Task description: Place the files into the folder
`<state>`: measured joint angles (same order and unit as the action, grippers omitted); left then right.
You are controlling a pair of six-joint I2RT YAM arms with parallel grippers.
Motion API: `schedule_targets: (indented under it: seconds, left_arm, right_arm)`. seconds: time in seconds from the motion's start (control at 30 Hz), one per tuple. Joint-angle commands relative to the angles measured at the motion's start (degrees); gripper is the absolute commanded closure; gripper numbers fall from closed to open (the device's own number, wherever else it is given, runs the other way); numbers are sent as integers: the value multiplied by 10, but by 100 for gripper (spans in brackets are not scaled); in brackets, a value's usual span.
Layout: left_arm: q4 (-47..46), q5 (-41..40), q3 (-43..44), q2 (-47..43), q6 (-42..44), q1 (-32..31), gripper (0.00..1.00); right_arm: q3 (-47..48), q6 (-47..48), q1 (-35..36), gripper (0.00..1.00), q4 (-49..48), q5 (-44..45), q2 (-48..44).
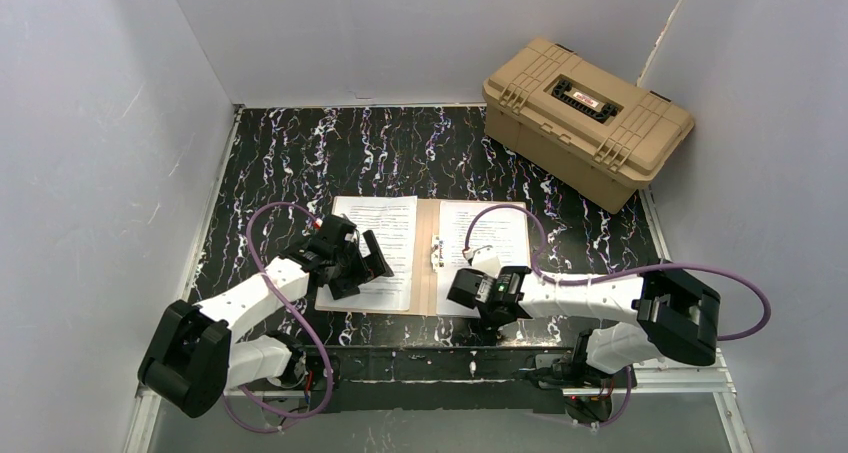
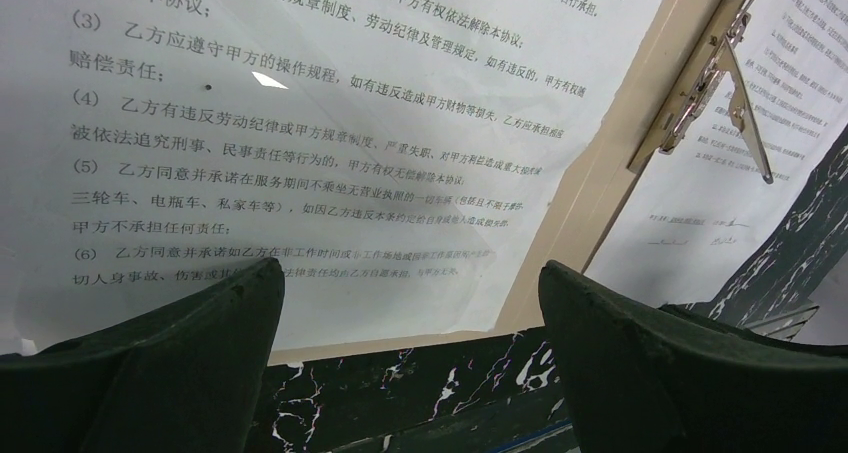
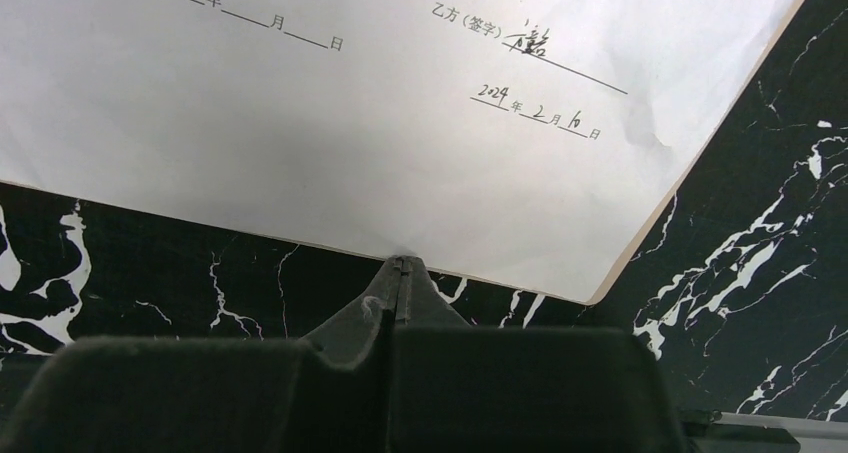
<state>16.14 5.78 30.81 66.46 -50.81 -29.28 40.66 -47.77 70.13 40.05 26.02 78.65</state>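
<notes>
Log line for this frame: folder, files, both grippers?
folder: open flat | files: one sheet on each half | left gripper: open, over left half's near edge | right gripper: shut, at right half's near edge

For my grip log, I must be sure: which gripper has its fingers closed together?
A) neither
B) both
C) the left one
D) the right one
D: the right gripper has its fingers pressed together near the paper edge, while the left gripper stands wide open.
</notes>
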Motion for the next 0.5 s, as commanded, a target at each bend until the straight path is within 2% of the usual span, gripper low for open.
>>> schedule_targets:
  seconds: [0.0, 0.47]
  left_arm:
    - [23, -6, 14, 8, 4, -1, 2]
    - [30, 9, 30, 20, 23, -1, 2]
  right_arm:
    - [-14, 4, -11, 99, -23, 17, 9]
    - [-30, 33, -84, 99, -102, -2, 33]
